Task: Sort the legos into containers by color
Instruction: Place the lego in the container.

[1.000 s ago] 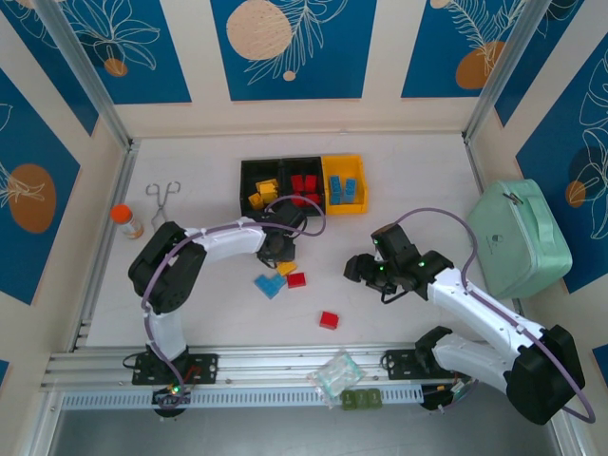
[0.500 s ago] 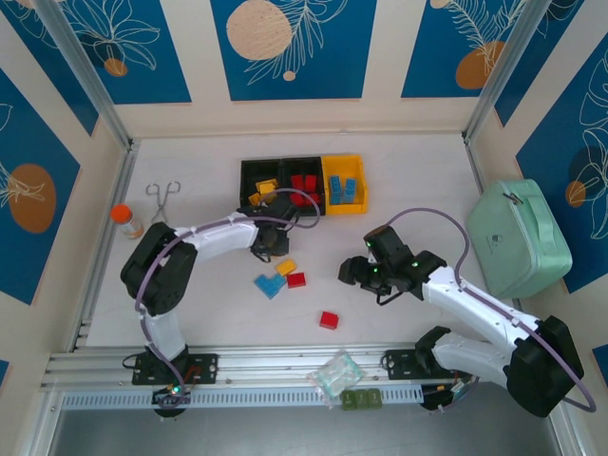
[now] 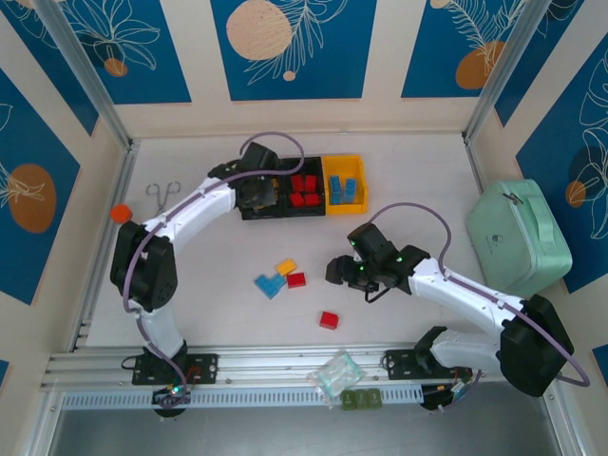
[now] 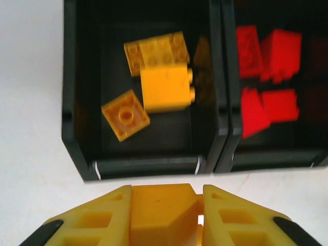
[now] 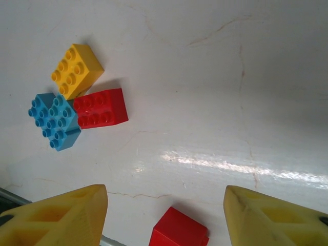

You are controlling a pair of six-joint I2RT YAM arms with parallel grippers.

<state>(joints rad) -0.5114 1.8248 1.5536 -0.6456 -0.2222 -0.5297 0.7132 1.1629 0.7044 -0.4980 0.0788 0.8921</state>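
Note:
Three joined bins stand at the back: a left black bin [image 3: 249,172] with yellow bricks [image 4: 164,87], a middle black bin [image 3: 304,163] with red bricks [image 4: 269,66], and a yellow bin [image 3: 344,164] with blue bricks. My left gripper [image 4: 166,218] is shut on a yellow brick [image 4: 161,212], above the left bin. On the table lie a yellow brick [image 5: 77,70], a red brick [image 5: 101,108] and a blue brick [image 5: 54,120] together, and a lone red brick [image 5: 179,233]. My right gripper [image 5: 166,220] is open behind that lone red brick.
A mint-green case [image 3: 518,237] lies at the right. Scissors [image 3: 163,197] and an orange-capped bottle [image 3: 121,214] sit at the left. A clear bag [image 3: 335,375] rests on the front rail.
My left gripper lifted away from the loose bricks and moved back to the left black bin with a yellow brick. My right gripper shifted left toward the loose bricks.

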